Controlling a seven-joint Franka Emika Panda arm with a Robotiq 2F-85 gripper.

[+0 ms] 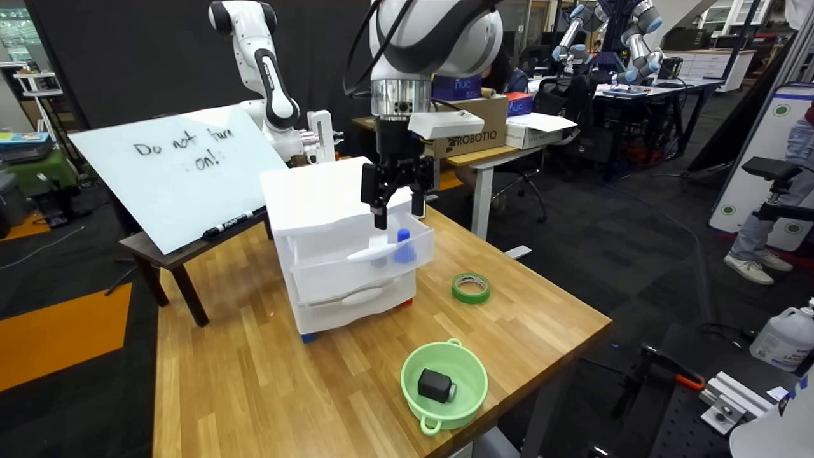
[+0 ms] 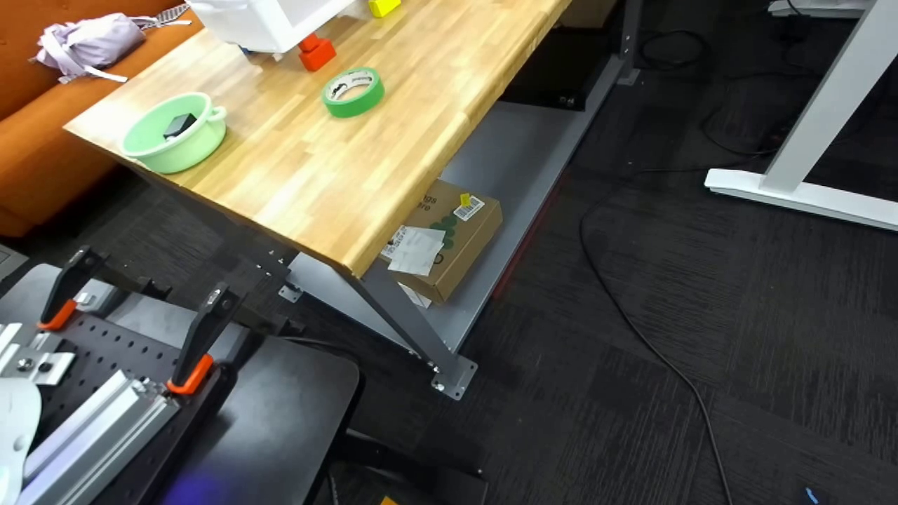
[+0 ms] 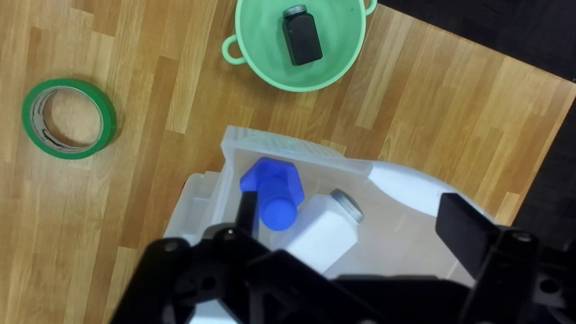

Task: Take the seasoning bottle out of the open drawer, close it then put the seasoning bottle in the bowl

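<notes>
Hovering over the open drawer [image 3: 288, 146], the claw [image 1: 399, 210] stands wide, gripping nothing. Below it, inside the drawer, is the white seasoning bottle [image 3: 325, 231], beside a blue peg [image 3: 275, 193]; lower than the claw and well apart, the green bowl [image 3: 344, 45] holds a black bottle [image 3: 303, 39].

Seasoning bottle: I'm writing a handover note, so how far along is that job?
Done: no step looks complete; the drawer stands open.
In hand: the open gripper is over the drawer, holding nothing, perhaps to take the white seasoning bottle lying inside beside a blue piece.
Left: lift the bottle out, close the drawer and put the bottle in the green bowl, where only a black bottle lies.
</notes>
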